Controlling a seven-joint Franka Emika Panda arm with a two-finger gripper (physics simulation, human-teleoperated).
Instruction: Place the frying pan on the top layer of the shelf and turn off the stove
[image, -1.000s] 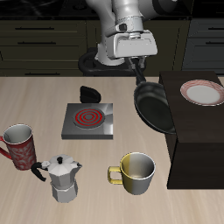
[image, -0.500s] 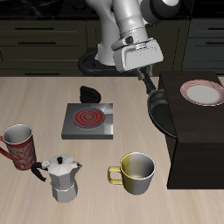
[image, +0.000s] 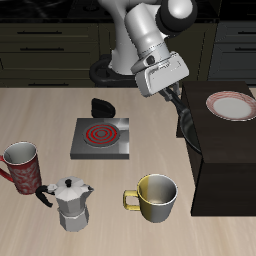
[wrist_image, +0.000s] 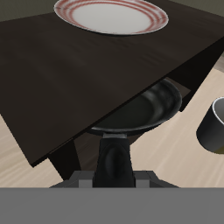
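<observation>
The gripper (image: 172, 88) has swung the frying pan (image: 187, 122) round over the last second: a moment ago the pan showed its wide dark face out over the table beside the shelf (image: 228, 160), and now it is partly under the shelf's top board, which hides most of its bowl. The arm's wrist has rolled with it, and the fingers stay clamped on the pan's handle (wrist_image: 113, 157), as the wrist view shows, with the pan's bowl (wrist_image: 140, 112) sitting just under the lip of the shelf's dark top rather than above it. That reads to me as the pan being slid into the shelf, not a placement on top; the pan looks too low to go down there yet, and it would need lifting clear of the edge first. The top layer already carries a red-rimmed plate (image: 232, 105) toward the back, so the free room lies nearer the front edge. The stove (image: 100, 138) sits apart on the table with its coil glowing red, so that half of the job is untouched. A red mug (image: 22, 165), a moka pot (image: 70, 203) and a yellowish cup (image: 154, 197) stand along the table's front, well clear of the pan
</observation>
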